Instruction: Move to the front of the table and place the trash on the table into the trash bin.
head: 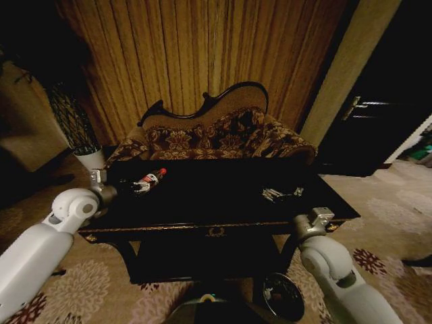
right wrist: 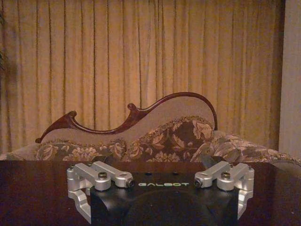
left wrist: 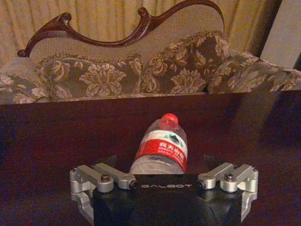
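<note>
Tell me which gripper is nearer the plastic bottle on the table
Left. The left gripper sits at the table's left end, right beside the bottle, which lies directly ahead of it. The right gripper is at the front right edge, far across the table.

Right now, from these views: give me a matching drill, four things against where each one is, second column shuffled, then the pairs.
Things
1. clear plastic bottle with red label
2. flowered sofa
3. round dark trash bin
4. right gripper

Places
A. on the carpet, in front of the glossy black table
B. lying on the table's left part, just ahead of the left gripper
C. at the table's front right edge
D. behind the table

Pairs: 1-B, 2-D, 3-A, 4-C
</note>
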